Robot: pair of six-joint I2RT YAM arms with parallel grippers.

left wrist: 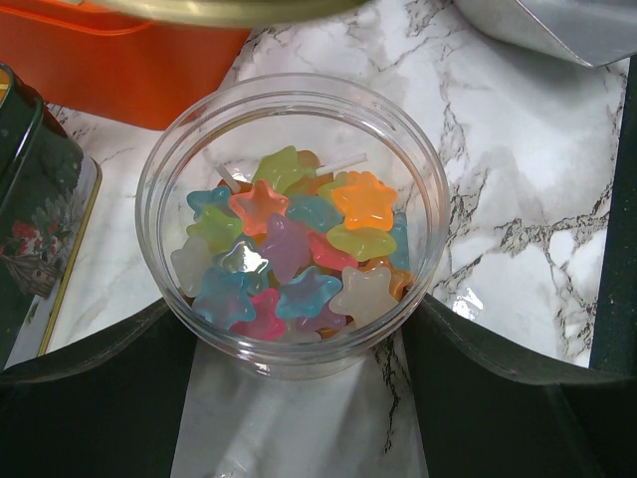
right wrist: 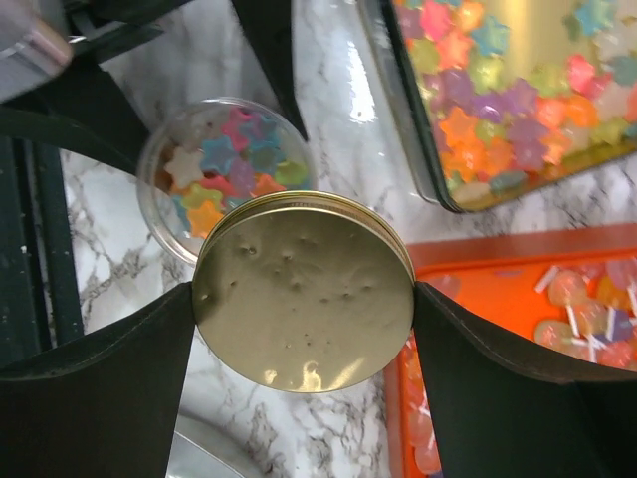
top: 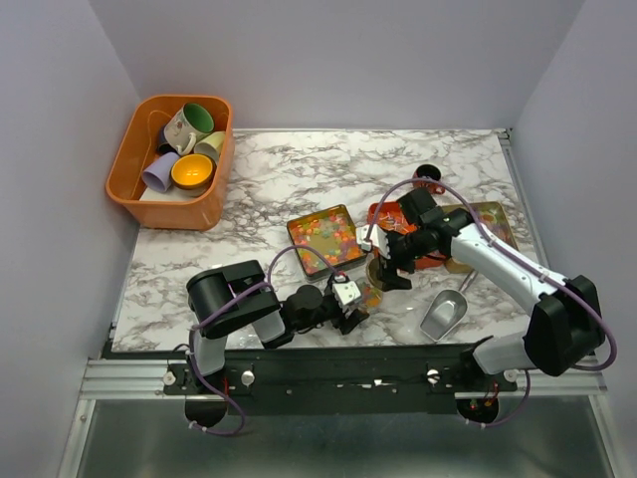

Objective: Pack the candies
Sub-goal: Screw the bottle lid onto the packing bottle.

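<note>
A clear round jar (left wrist: 398, 149) stands on the marble with both fingers of my left gripper (left wrist: 299, 349) pressed against its sides. It holds several star-shaped candies (left wrist: 289, 249) in orange, blue, pink, green and white. My right gripper (right wrist: 304, 299) is shut on a flat gold lid (right wrist: 304, 289), which hangs just above and beside the jar (right wrist: 159, 169). More star candies (right wrist: 498, 90) fill an open tin (top: 325, 237). In the top view the jar (top: 371, 296) sits between the left gripper (top: 358, 307) and the right gripper (top: 388, 271).
An orange tray (right wrist: 478, 254) with wrapped sweets lies right of the lid. A metal scoop (top: 445, 314) rests near the front edge. A second tin (top: 495, 221) sits far right. An orange bin (top: 129, 169) of mugs stands at the back left.
</note>
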